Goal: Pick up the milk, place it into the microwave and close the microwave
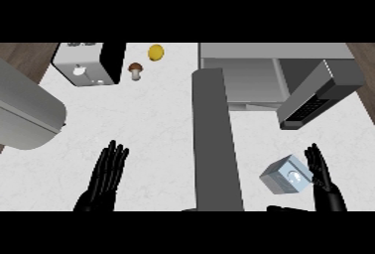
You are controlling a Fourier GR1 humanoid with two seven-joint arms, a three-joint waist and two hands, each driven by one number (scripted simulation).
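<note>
White marble covers the table [154, 129], with wood showing at both upper corners. At one o'clock stands the microwave [249, 74], its door [217, 139] swung wide open and reaching down toward six. At four o'clock the milk [285, 174] sits tilted on the table, touching the straight fingers of the right hand [322, 181], which is spread flat and grips nothing. At seven o'clock the left hand [106, 178] rests with fingers extended, holding nothing. Near eleven and twelve lie a toaster [92, 62], a mushroom [135, 70] and a lemon [156, 52].
</note>
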